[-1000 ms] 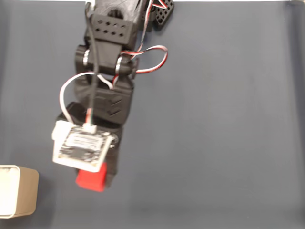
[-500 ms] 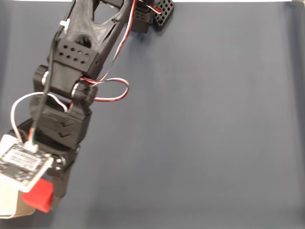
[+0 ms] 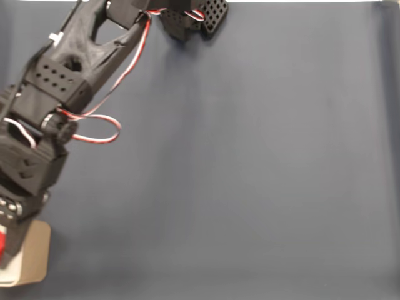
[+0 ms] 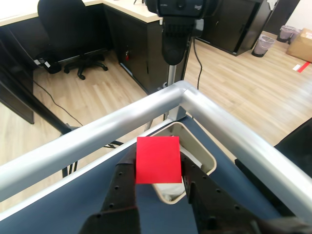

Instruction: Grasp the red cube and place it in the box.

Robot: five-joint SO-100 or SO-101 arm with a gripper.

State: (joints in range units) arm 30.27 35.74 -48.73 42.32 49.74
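Gripper [image 4: 158, 168] clamped on the red cube [image 4: 158, 159], black fingers [image 4: 123, 180] pressing its two sides. Cube held above the box [image 4: 204, 158], over its open white inside. Box sits at worktop [image 4: 73, 200] corner, beside the metal rail [image 4: 122, 122].

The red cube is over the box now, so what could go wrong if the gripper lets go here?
In the wrist view the red cube, held in the gripper, hangs over the box's left wall rather than its middle, so it may catch the rim and tumble out. The box sits in the table corner by the metal rail; a nudge could shove it.
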